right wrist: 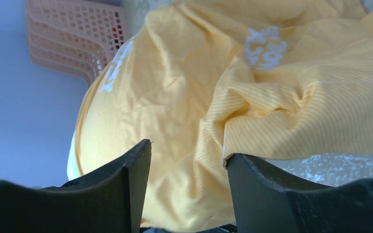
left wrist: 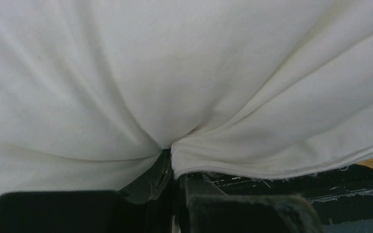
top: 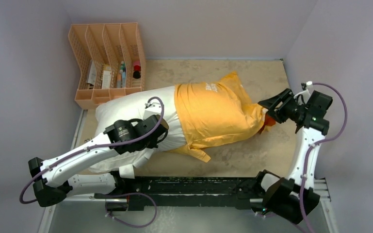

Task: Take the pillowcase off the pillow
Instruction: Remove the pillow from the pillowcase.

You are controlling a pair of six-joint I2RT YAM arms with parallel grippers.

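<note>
Well, with the left gripper (left wrist: 172, 167) pinched shut on a pucker of the pillow (top: 126, 106), the right gripper (right wrist: 188, 155), jaws parted and holding nothing at the far end of the pillowcase (top: 213, 114), should bite a thick fold and pull straight rightward. That pillowcase is thin, finely striped yellow cloth, crumpled over the plump, smooth white pillow's right half.
</note>
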